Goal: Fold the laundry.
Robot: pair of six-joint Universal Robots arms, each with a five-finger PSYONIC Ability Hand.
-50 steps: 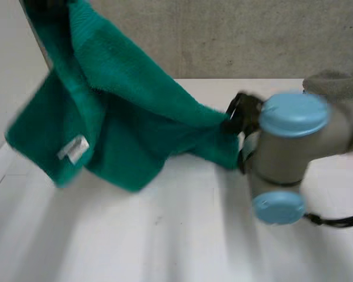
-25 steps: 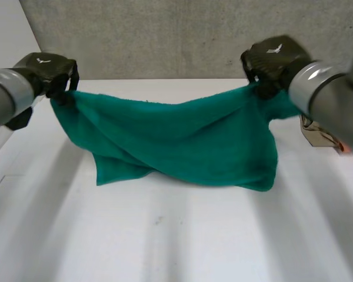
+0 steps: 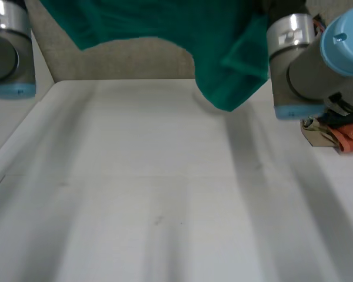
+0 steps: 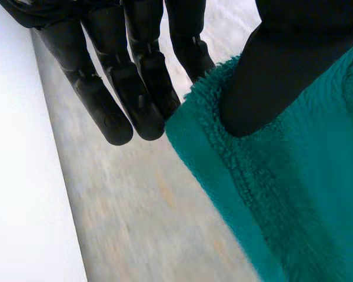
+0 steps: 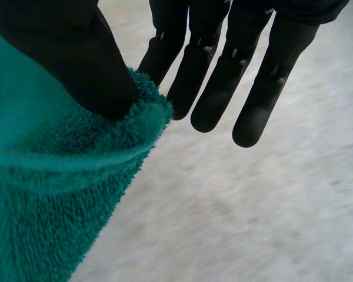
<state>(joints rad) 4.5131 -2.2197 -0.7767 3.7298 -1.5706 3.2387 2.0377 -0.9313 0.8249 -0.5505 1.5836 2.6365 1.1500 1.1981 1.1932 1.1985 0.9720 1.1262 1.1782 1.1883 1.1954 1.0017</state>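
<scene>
Teal terry-cloth towel [image 3: 223, 35] hangs high above the white desk [image 3: 165, 200], clear of it. The left hand [image 4: 115, 88] and right hand [image 5: 212, 76] each pinch its top edge between thumb and straight fingers. Recommended: lower both together, edge taut and level.

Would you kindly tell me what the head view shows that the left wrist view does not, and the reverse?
From the head view: the white table, the left arm and the right arm holding the green towel up high, and a heap of orange cloth at the table's right side. From the left wrist view: the left hand, its thumb pinching the towel's edge against its fingers. Shared: the green towel.
</scene>
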